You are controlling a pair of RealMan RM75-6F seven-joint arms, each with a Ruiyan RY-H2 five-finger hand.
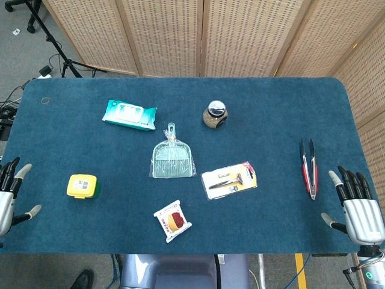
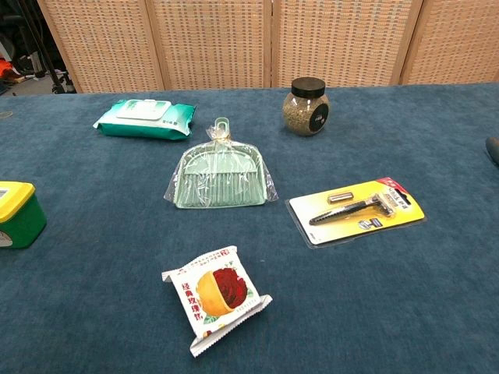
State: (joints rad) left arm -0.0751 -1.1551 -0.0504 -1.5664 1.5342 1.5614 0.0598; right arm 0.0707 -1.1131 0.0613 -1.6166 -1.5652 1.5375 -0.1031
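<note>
Head view: left hand (image 1: 9,195), right hand (image 1: 360,211), fingers apart, tongs (image 1: 308,168) | chest view: neither hand

snack packet (image 2: 216,294): red Chinese characters, not legible | razor card (image 2: 357,210): print too small

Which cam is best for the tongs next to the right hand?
Head view. The tongs lie whole on the table, just left of the right hand, apart from it. Chest view shows at most a dark sliver at its right edge, too little to identify.
</note>
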